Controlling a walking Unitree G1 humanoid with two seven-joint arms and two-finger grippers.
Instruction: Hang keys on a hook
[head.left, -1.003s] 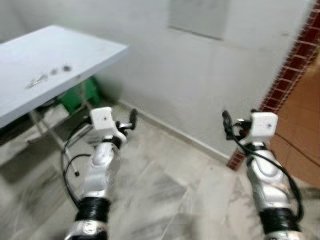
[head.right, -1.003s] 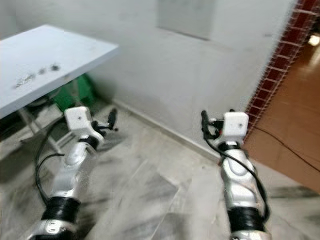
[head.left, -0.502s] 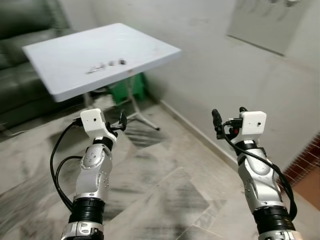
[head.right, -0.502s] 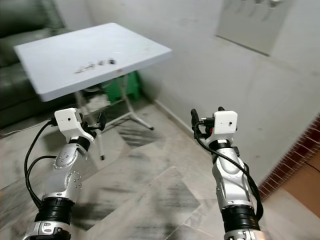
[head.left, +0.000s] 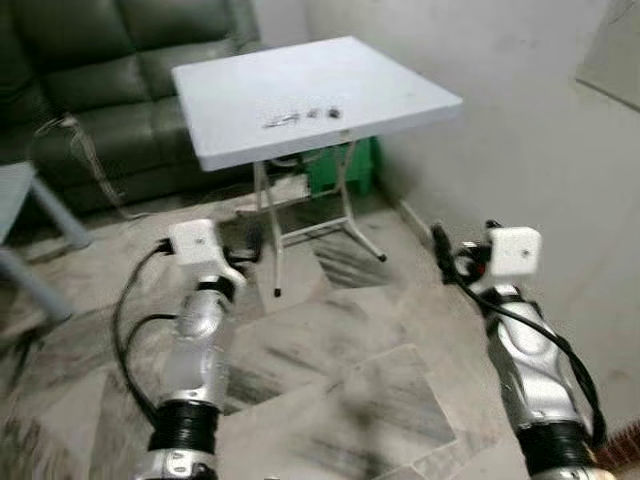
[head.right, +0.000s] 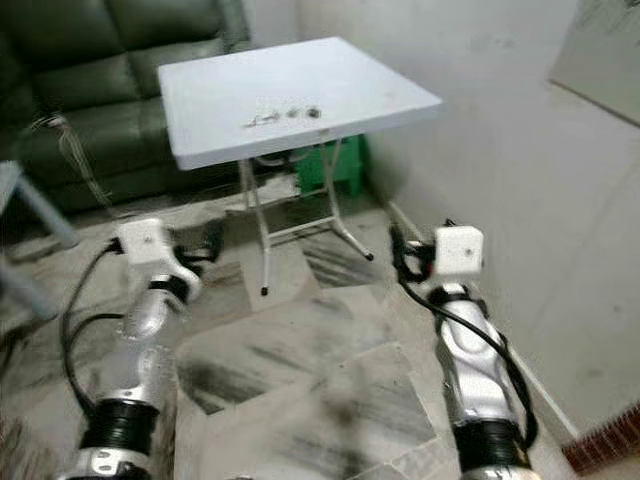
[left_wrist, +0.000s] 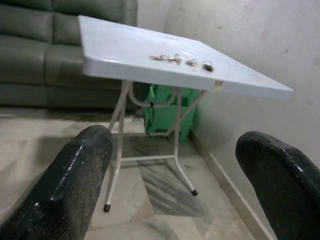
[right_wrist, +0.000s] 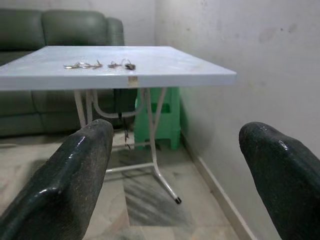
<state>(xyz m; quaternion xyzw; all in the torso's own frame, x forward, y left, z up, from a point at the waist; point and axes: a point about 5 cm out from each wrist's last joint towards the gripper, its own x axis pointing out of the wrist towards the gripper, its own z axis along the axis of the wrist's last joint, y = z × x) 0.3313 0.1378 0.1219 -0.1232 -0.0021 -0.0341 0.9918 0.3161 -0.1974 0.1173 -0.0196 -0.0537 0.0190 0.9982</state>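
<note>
My left gripper (left_wrist: 175, 190) and right gripper (right_wrist: 175, 185) both stand with jaws spread wide and empty, held forward at chest height above the marble floor (head.left: 340, 370). Over the last second my head view has swung from the bare wall to the white folding table (head.left: 400, 95), now squarely ahead. The keys (head.left: 283, 121) lie near the table's front edge, well apart from both grippers. Judgement: approach phase; pickup not yet begun.
</note>
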